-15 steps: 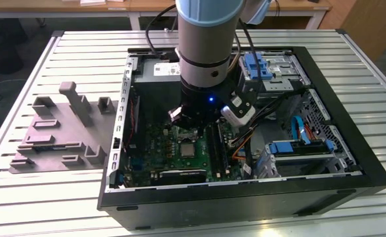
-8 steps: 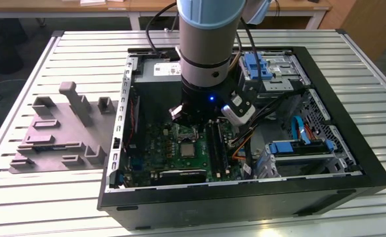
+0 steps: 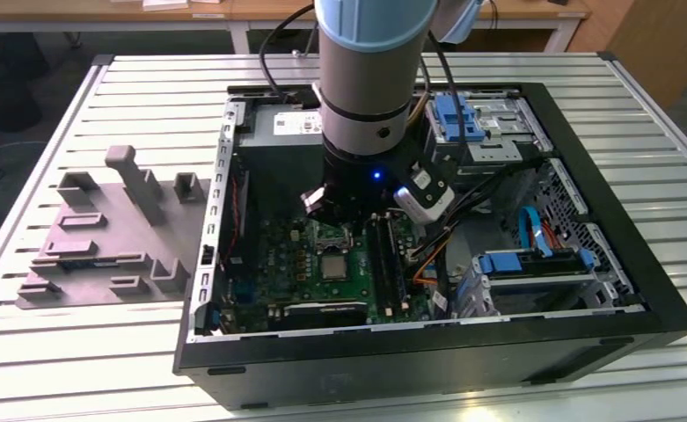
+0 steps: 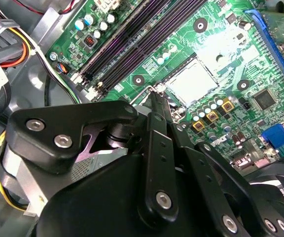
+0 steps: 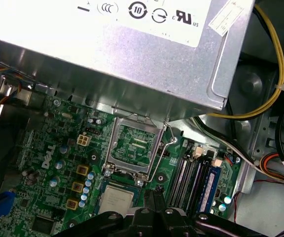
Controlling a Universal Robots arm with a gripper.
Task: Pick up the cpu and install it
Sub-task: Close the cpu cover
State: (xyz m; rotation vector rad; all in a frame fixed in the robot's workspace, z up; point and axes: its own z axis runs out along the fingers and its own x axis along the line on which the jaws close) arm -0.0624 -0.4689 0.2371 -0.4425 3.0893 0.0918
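Cpu [image 5: 117, 200] lies flat in its socket on the green motherboard [image 5: 53, 163] inside the open computer case [image 3: 624, 290], which rests on a slatted metal table [image 3: 85, 352]. In the exterior view the chip [image 3: 335, 266] sits just below the raised socket frame [image 3: 329, 236]; in the first wrist view that hinged metal frame [image 5: 134, 145] stands swung open right beside the chip, with the grey power supply box [image 5: 132, 54] beyond it. In the second wrist view the chip [image 4: 191, 81] shows as a pale square near the dark memory slots [image 4: 132, 44]. The tool [image 5: 154, 200] hangs just above the board at the edge of the chip, its thin black fingertips [image 4: 157, 106] pressed together with nothing between them. A grey moulded fixture tray [image 3: 103, 237] sits on the table toward the exterior view's left, apart from the case. Blue drive brackets [image 3: 461, 119] sit in the exterior view's right part of the case.
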